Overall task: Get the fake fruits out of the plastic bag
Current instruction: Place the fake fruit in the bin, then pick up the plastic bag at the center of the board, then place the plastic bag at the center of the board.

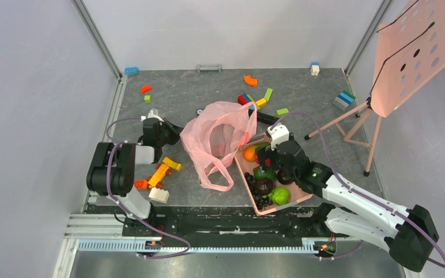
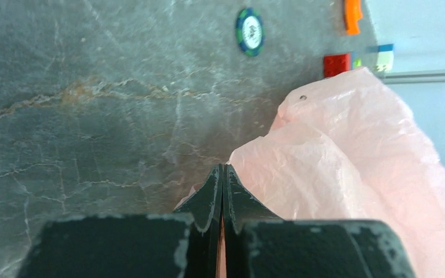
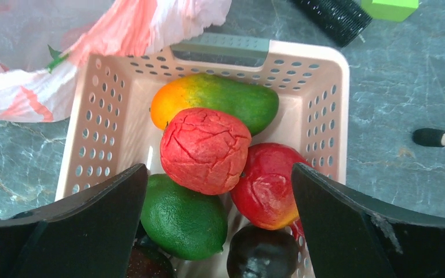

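The pink plastic bag (image 1: 220, 136) lies crumpled mid-table with its mouth toward the basket. My left gripper (image 1: 172, 130) is shut on the bag's left edge; the left wrist view shows pink film pinched between the closed jaws of the gripper (image 2: 223, 169), with the bag (image 2: 336, 168) bulging to the right. My right gripper (image 1: 266, 157) hovers open over the pink slotted basket (image 1: 292, 202). In the right wrist view the open gripper (image 3: 217, 169) frames a red textured fruit (image 3: 205, 147) without touching it. That fruit rests on a green lime (image 3: 182, 217) and a smooth red fruit (image 3: 266, 185). A lime-green bumpy fruit (image 1: 279, 196) lies at the basket's near end.
The basket (image 3: 220, 49) also holds an orange-and-green mango (image 3: 220, 98), a dark plum (image 3: 261, 255) and black grapes (image 1: 255, 194). Toy bricks lie scattered on the mat, with a yellow toy (image 1: 163, 172) near the left arm. A pink perforated board on a stand (image 1: 417, 52) is at the right.
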You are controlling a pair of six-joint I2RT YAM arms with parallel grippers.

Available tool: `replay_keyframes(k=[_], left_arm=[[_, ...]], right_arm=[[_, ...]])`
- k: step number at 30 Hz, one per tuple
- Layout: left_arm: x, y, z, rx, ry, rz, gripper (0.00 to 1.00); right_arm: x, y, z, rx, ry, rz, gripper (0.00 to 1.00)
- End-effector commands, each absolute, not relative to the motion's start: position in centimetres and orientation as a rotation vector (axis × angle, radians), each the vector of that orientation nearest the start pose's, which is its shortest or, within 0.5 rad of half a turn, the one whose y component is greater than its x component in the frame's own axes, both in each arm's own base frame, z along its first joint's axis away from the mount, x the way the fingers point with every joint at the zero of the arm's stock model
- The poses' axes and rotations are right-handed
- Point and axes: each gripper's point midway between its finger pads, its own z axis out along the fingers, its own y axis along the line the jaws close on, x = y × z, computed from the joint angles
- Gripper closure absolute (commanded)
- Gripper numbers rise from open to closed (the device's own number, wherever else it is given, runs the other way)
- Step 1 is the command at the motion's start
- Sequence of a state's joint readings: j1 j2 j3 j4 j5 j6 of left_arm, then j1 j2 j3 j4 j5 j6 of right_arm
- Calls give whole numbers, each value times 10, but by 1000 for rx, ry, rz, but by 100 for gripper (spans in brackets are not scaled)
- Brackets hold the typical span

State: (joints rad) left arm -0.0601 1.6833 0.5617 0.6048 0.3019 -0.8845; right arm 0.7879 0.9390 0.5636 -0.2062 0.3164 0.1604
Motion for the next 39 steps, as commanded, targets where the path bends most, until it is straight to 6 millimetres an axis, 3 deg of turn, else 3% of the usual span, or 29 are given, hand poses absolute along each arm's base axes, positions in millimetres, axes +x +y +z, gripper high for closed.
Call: replay_keyframes(k=[1, 6, 11, 14, 16, 19, 23, 33, 35, 38, 39], left_arm=[[402, -97, 86, -726, 1964, -861, 98], [416, -94, 165, -688, 1846, -874, 98], [424, -96, 285, -539, 1719, -879, 98], [412, -102, 370, -413, 1617, -916, 98], [397, -105, 417, -347, 1553, -935, 98], [374, -107, 459, -282, 1510, -936, 98], [356, -109, 477, -244, 1504, -942, 98], [336, -132, 473, -164, 1556, -1089, 98], [333, -130, 460, -162, 1612, -1049, 87], [340, -106, 426, -238, 1718, -856, 79], [343, -97, 417, -259, 1740, -790, 68]], right_arm=[[250, 171, 158, -427, 1991, 214, 2], [247, 164, 164, -393, 1964, 217, 2], [245, 159, 173, -361, 1933, 227, 2], [244, 156, 177, -340, 1914, 232, 2], [243, 150, 180, -314, 1899, 225, 2], [242, 143, 185, -274, 1871, 222, 2], [240, 137, 192, -244, 1834, 230, 2], [238, 132, 197, -222, 1812, 233, 2], [238, 132, 196, -213, 1812, 234, 2], [238, 132, 194, -206, 1812, 242, 2], [238, 134, 192, -211, 1815, 246, 2]])
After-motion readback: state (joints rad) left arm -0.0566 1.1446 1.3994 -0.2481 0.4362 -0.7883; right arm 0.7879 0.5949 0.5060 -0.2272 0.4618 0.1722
